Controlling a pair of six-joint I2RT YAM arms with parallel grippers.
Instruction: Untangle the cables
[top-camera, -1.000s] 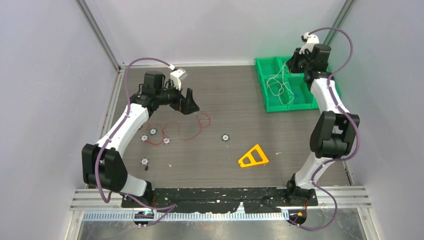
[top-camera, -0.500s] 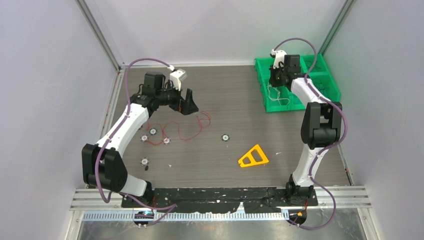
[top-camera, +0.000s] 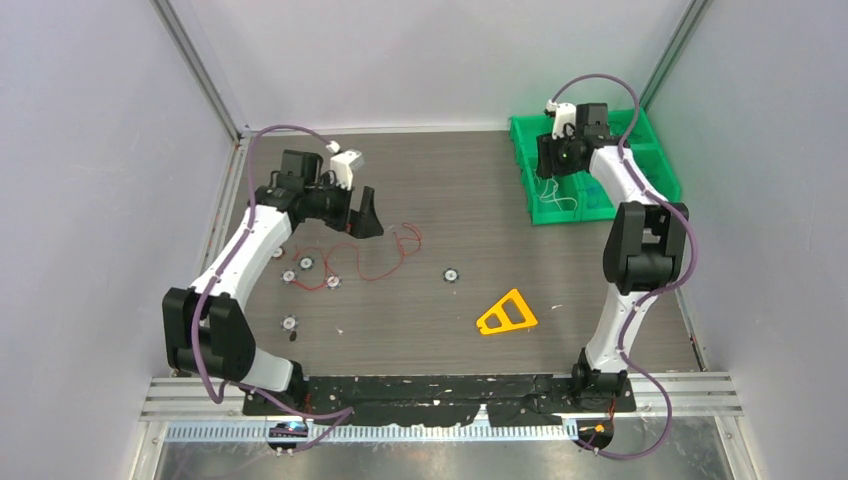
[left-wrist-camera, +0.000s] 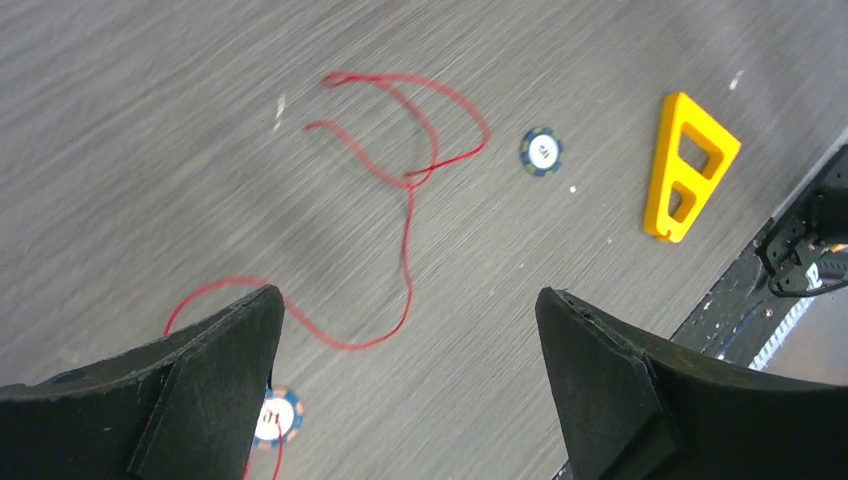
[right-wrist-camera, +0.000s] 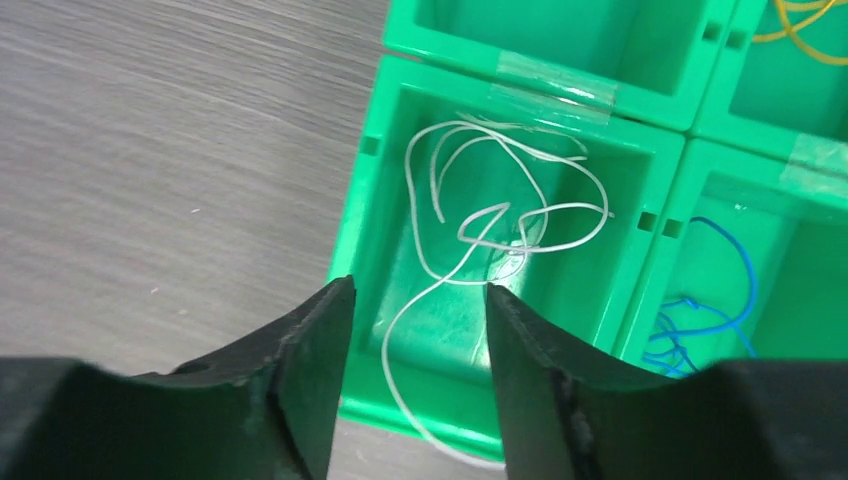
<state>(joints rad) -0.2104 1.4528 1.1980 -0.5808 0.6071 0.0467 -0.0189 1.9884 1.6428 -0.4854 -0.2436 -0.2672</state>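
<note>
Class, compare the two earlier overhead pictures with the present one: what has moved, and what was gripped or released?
The right gripper swung left and down from high above the green bin and opened, dropping the white cable into a compartment, a strand trailing over the rim. The left gripper, open throughout, shifted slightly left. The red cable and yellow triangle stayed put.
</note>
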